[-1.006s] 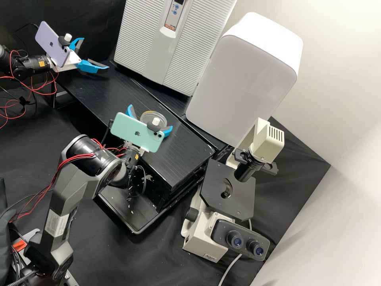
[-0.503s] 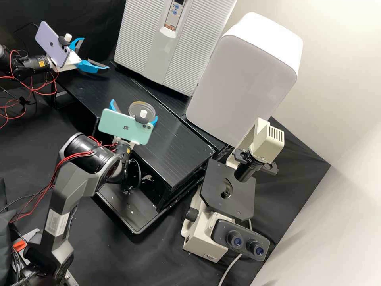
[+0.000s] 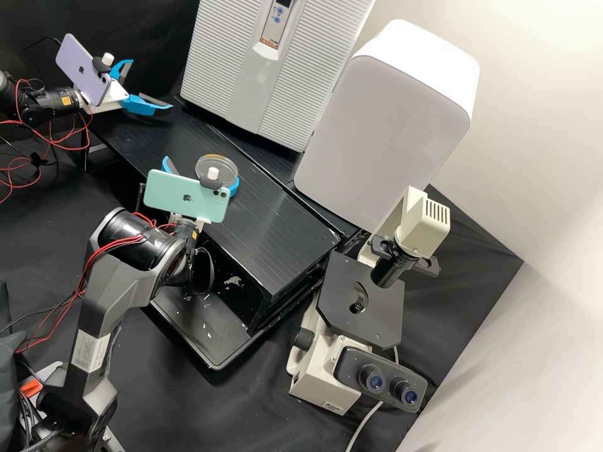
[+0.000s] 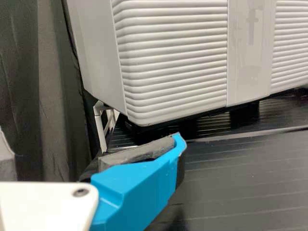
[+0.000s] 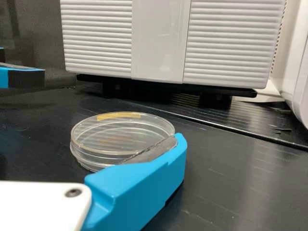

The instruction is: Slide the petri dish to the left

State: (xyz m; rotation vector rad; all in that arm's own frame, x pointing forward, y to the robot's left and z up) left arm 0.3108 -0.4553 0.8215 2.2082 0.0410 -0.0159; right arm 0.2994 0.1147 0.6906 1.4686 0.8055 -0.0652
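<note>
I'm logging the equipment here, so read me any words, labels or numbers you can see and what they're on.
Control panel of the white ribbed unit: print too small to read.
Sticker on the right arm: blurred, unreadable.
Mark on the microscope: unreadable.
No text reads clearly.

Microscope (image 3: 370,307), ribbed wht unit (image 3: 270,69), wht box (image 3: 389,119)

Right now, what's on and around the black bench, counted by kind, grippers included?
Clear round plastic petri dish: 1
White ribbed machine: 1
Smooth white box-shaped unit: 1
Grey-white microscope: 1
White blue-fingered grippers: 2, left gripper and right gripper
Total: 6
</note>
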